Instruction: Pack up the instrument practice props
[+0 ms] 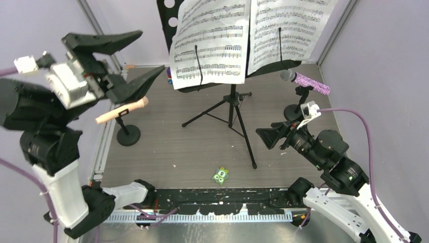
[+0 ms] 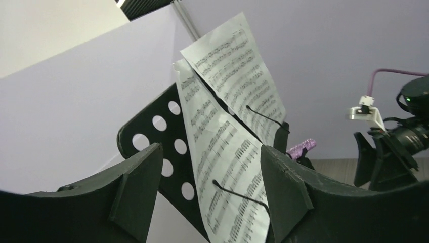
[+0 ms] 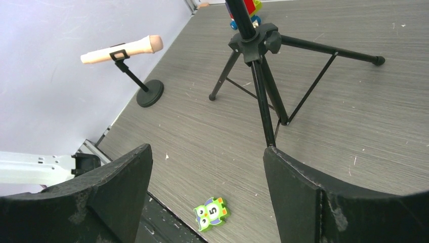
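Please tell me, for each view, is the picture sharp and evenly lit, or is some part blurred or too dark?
Top external: even light, sheet-music pages sharp, only soft shadows. Left wrist: left fingers dark, pages clear. Right wrist: table grain sharp, right fingers dark in front.

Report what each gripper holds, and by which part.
Nothing is held. The left gripper stands open in the air before the sheet music; the right gripper is open above the table.
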